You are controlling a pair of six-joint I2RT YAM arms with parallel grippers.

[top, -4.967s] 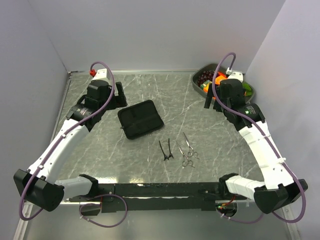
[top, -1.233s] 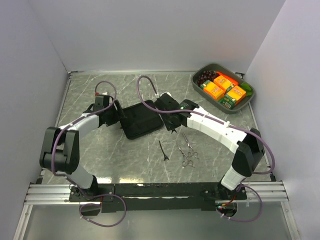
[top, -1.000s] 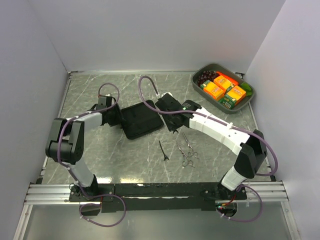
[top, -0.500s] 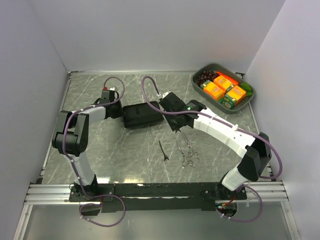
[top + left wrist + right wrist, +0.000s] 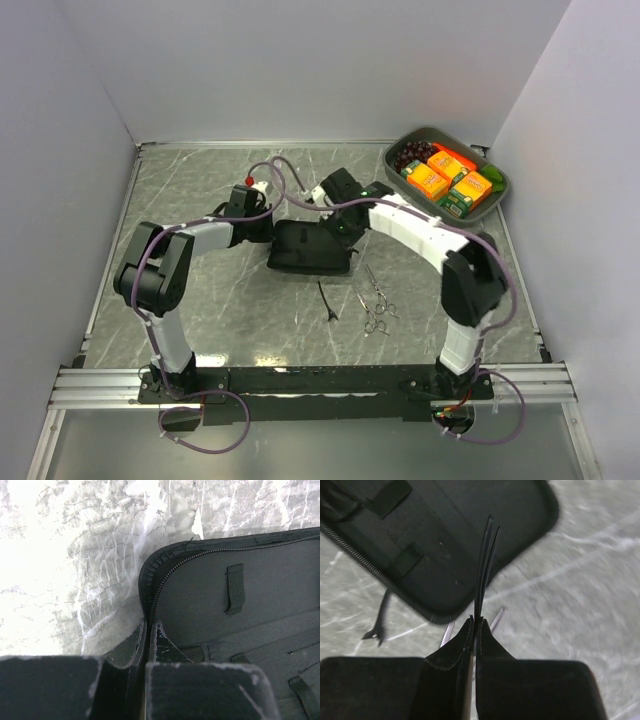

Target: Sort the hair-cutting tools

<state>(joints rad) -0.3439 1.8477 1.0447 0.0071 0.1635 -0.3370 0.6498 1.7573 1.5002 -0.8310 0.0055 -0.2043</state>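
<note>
The flat black zip case (image 5: 310, 255) lies open mid-table, with elastic loops showing inside (image 5: 235, 587). My left gripper (image 5: 272, 228) (image 5: 148, 627) is shut on the case's zipped left edge. Over the case's right end, my right gripper (image 5: 343, 232) (image 5: 474, 625) is shut on a thin black hair clip (image 5: 485, 565), whose tips stick out past the fingers. A second black hair clip (image 5: 327, 301) (image 5: 380, 617) lies on the table in front of the case. Two silver scissors (image 5: 377, 283) (image 5: 374, 320) lie to its right.
A grey bin (image 5: 391, 168) with orange packs and other food stands in the far right corner. Walls close the table at the left, back and right. Both arms reach inward and meet at the case.
My left gripper closed on the case's edge and drew it rightward, and the case now lies open. My right gripper closed on the clip and moved over the case's right end.
</note>
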